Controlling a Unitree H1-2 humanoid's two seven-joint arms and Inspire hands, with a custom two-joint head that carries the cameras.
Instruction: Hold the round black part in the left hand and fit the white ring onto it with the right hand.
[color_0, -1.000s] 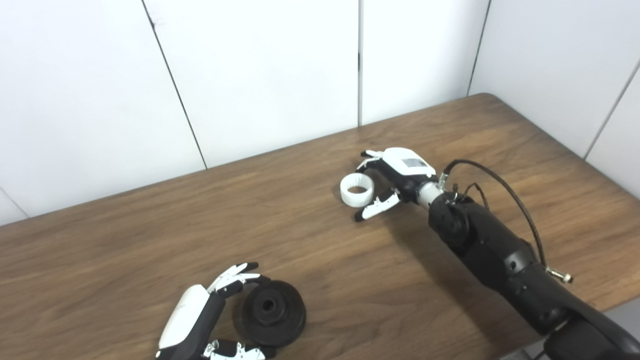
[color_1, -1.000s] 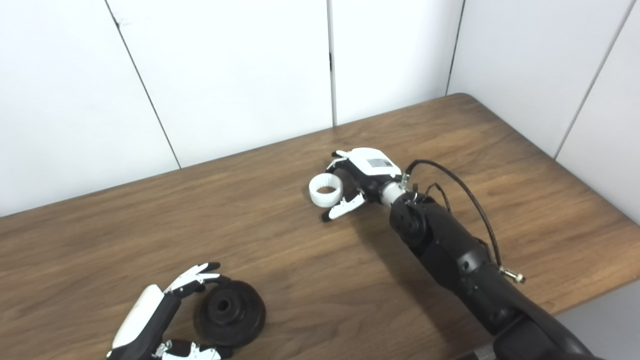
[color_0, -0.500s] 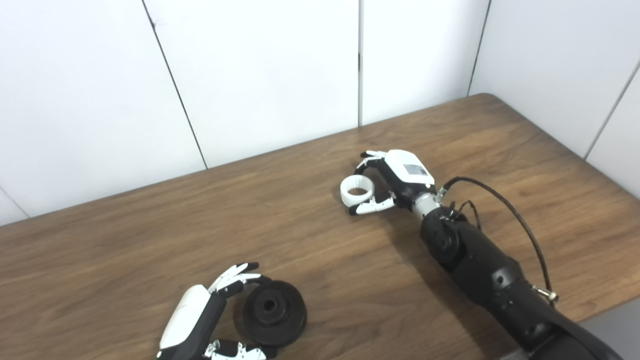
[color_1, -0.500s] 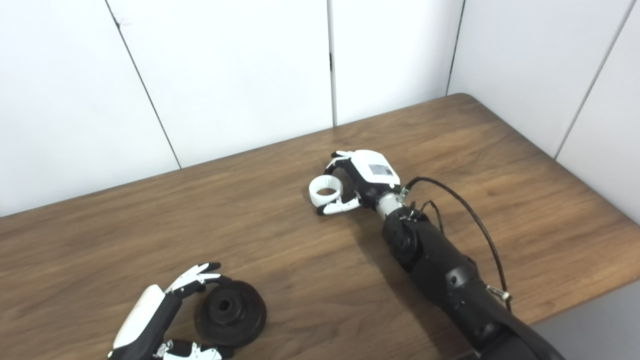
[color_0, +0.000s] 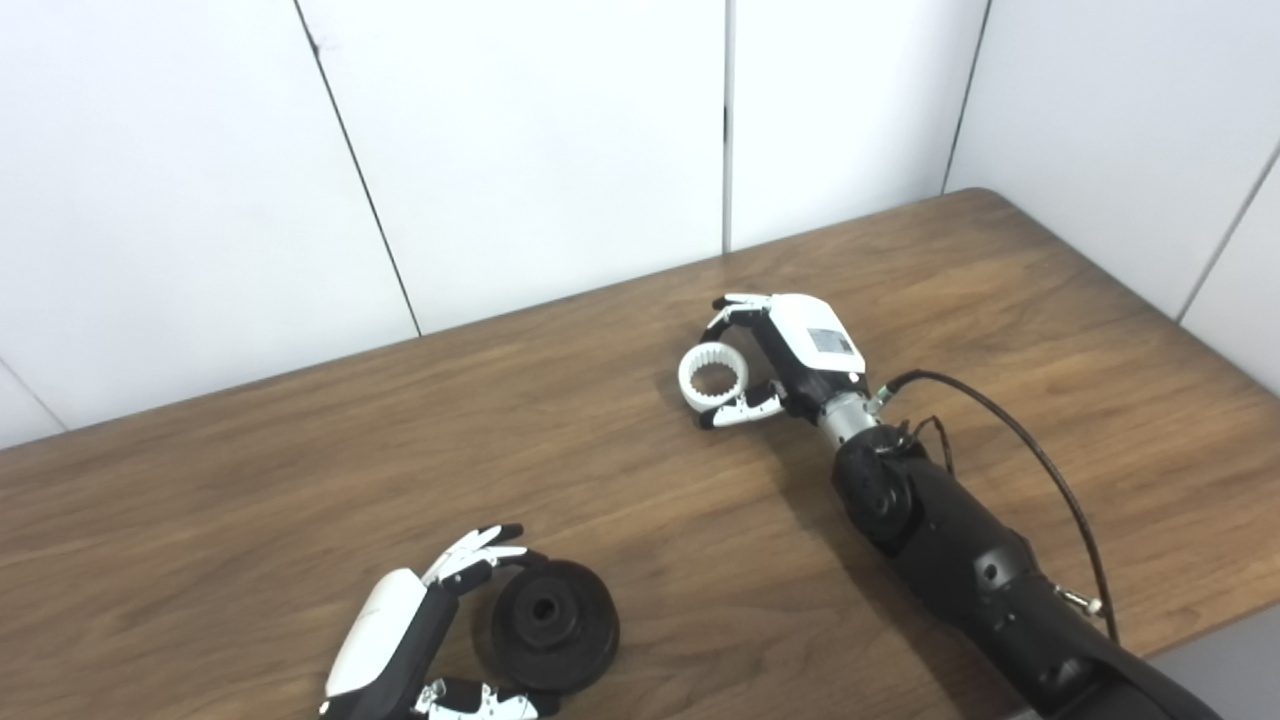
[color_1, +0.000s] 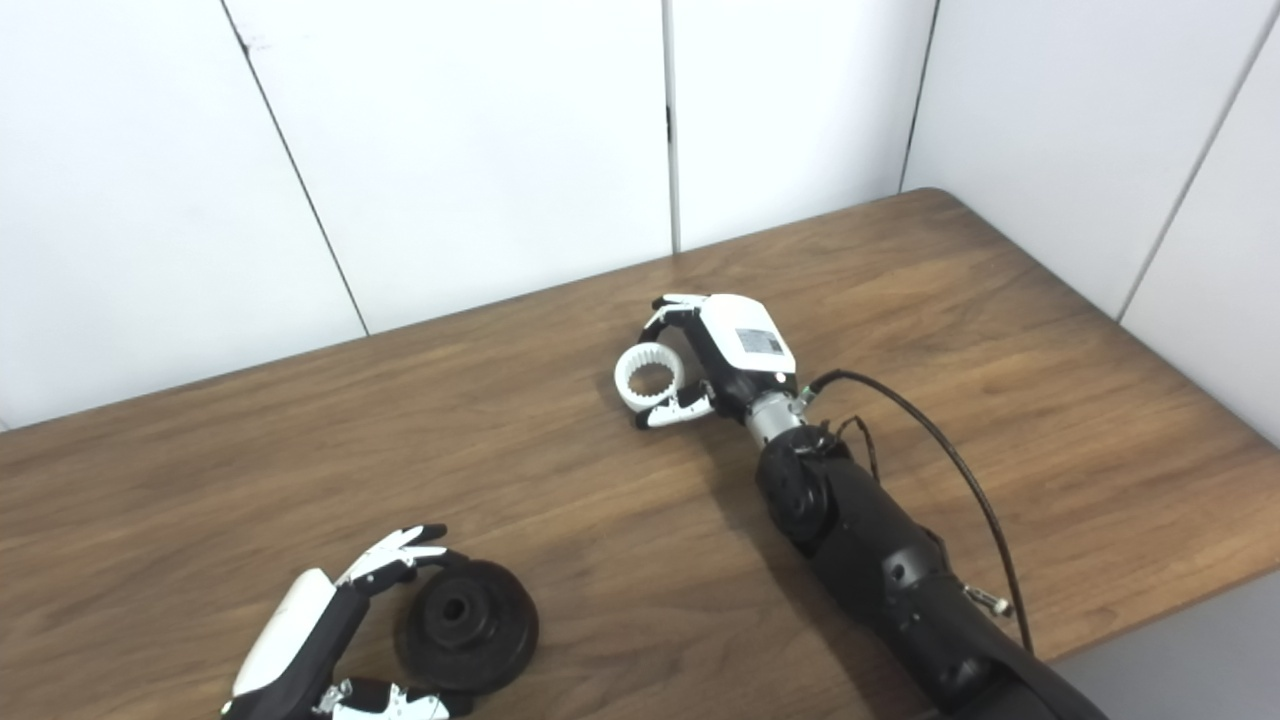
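Bare wood lies open across the desk (color_0: 250, 480) between the right hand (color_0: 790, 355), closed round the white ring (color_0: 714, 373) near the far edge, and the round black part (color_0: 553, 625) cupped by the left hand (color_0: 420, 640) at the near edge; nothing stands on the stretch between the two. White wall panels (color_0: 520, 150) rise directly behind the desk and close off the far side, with another wall (color_0: 1130, 130) along the right. A black cable (color_0: 1010, 440) loops off the right forearm above the wood
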